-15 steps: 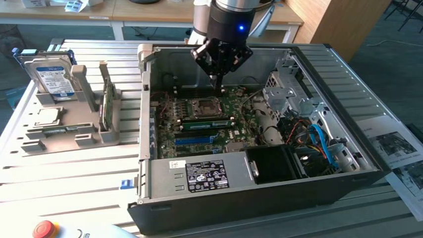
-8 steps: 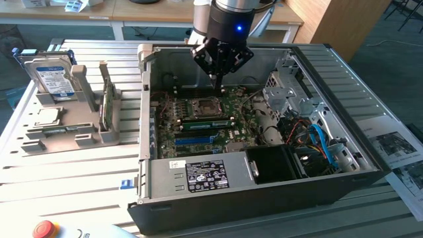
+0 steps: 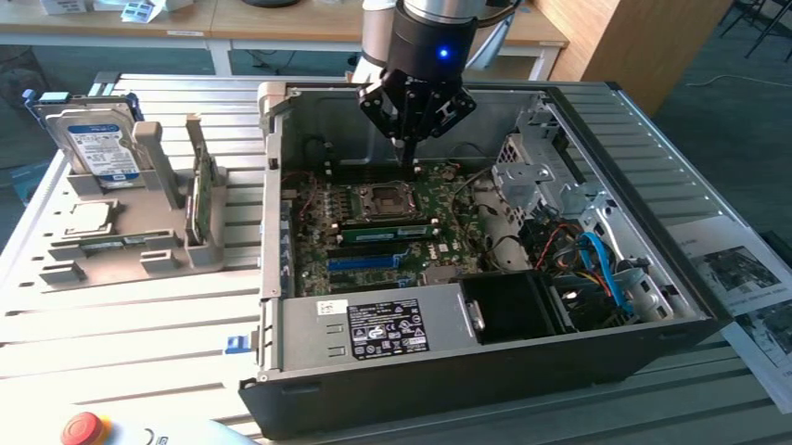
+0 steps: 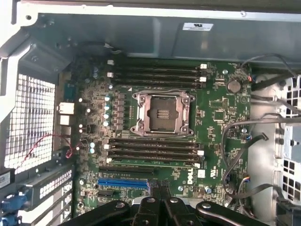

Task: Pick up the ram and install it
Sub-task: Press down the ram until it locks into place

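A ram stick [image 3: 199, 197], thin and green, stands on edge in the grey holder [image 3: 124, 255] at the exterior view's left, outside the open computer case [image 3: 495, 371]. A second long green strip [image 3: 389, 232] lies along the memory slots just in front of the empty processor socket [image 3: 376, 199]. In the wrist view it shows as a green line [image 4: 155, 162] in the slot bank below the socket [image 4: 162, 113]. My gripper [image 3: 406, 158] hangs over the back of the motherboard, fingers pointing down and pressed together with nothing between them. Its fingertips [image 4: 160, 187] appear shut above the board's edge.
A blue-labelled hard drive [image 3: 99, 148] and a small silver chip [image 3: 87, 218] sit in the holder. Inside the case are the power supply [image 3: 371, 329], a black fan shroud [image 3: 514, 306], blue cables [image 3: 600, 264] and a metal drive cage [image 3: 544, 176]. A red stop button [image 3: 84, 428] sits at the table's front.
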### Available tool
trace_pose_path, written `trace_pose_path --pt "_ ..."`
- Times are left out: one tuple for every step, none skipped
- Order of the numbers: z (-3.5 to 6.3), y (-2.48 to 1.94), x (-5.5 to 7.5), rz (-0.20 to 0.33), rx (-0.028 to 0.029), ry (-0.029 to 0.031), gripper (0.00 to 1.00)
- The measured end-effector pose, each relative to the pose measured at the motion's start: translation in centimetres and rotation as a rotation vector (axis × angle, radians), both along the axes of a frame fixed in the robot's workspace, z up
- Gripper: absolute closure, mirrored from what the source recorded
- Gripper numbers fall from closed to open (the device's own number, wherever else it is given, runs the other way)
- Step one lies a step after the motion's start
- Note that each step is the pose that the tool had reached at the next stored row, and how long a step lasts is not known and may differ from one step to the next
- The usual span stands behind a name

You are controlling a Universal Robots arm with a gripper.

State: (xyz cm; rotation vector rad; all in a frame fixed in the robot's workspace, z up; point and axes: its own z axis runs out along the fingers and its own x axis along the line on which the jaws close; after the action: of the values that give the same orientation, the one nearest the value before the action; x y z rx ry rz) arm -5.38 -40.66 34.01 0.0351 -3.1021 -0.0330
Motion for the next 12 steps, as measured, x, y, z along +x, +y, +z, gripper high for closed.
trace_pose_path --pt "0.00 0.00 0.00 0.000 0.0001 0.0000 0.89" --pt "0.00 0.00 0.00 0.000 0.0000 0.0000 0.89" --pt "0.00 0.00 0.00 0.000 0.0001 0.0000 0.89" --pt "0.00 0.00 0.00 0.000 0.0001 0.0000 0.89" --pt "0.00 0.00 0.00 0.000 0.0001 0.0000 0.89" --pt "0.00 0.00 0.00 0.000 0.0000 0.0000 0.89" --pt "0.00 0.00 0.00 -0.002 0.0000 0.0000 0.89" --pt "0.00 0.00 0.00 -0.005 0.0000 0.0000 0.89" --pt "0.00 0.00 0.00 -0.010 0.0001 0.0000 0.89" --pt "0.00 0.00 0.00 -0.015 0.0001 0.0000 0.89" --pt "0.00 0.00 0.00 -0.020 0.0001 0.0000 0.89" --pt "0.00 0.00 0.00 -0.024 0.0001 0.0000 0.89"
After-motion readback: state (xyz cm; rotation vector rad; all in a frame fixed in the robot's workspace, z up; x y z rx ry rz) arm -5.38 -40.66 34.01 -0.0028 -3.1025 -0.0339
